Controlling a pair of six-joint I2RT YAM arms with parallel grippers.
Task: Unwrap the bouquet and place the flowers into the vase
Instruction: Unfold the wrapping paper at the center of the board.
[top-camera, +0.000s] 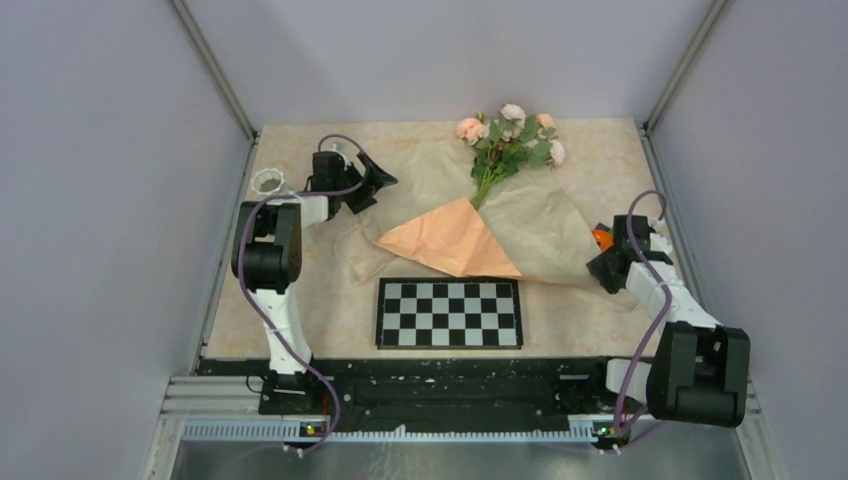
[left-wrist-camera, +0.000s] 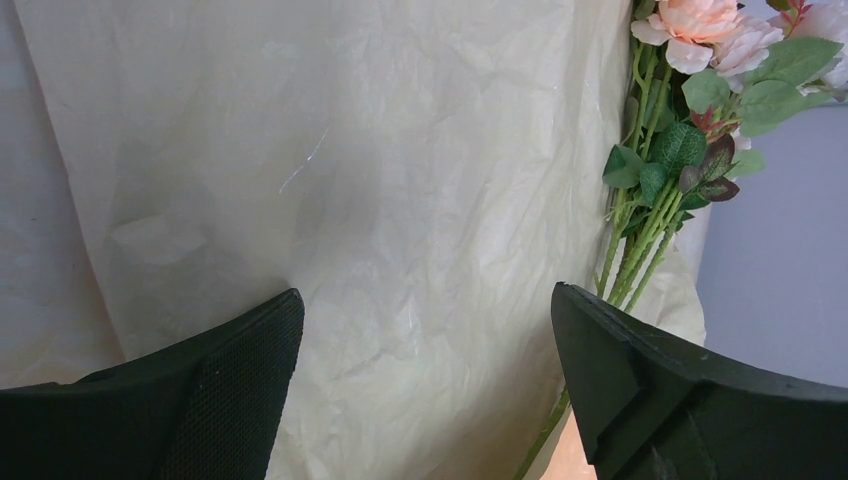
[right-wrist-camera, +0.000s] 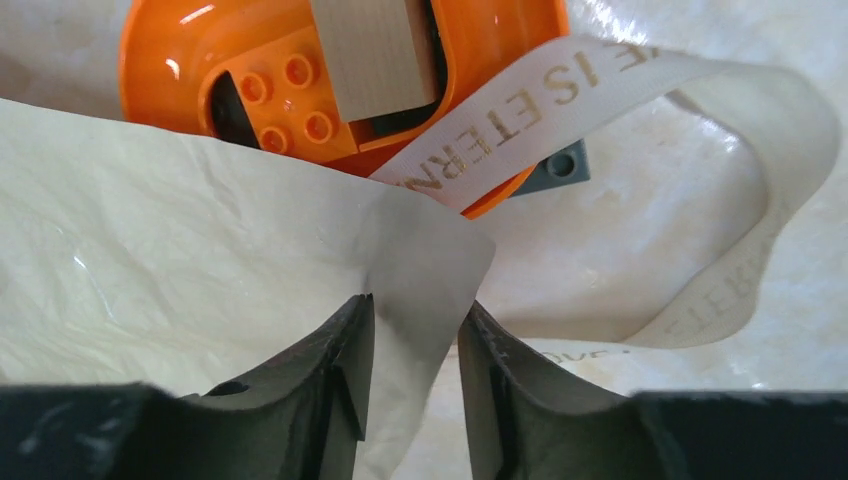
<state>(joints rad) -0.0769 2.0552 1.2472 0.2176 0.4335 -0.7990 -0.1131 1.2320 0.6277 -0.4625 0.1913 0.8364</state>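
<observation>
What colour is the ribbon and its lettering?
Cream, with gold lettering; the ribbon shows best in the right wrist view.

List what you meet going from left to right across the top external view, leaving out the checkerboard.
vase → left gripper → peach-orange paper fold → flowers → right gripper

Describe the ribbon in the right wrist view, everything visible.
Flat cream ribbon, woven-looking, gold capitals partly reading "IS ETERN". It lies slack in an open loop, no knot showing: one stretch drapes over the orange dish, the rest curves round beside it. A corner of the beige paper hides one end. The right gripper is not touching it.
</observation>
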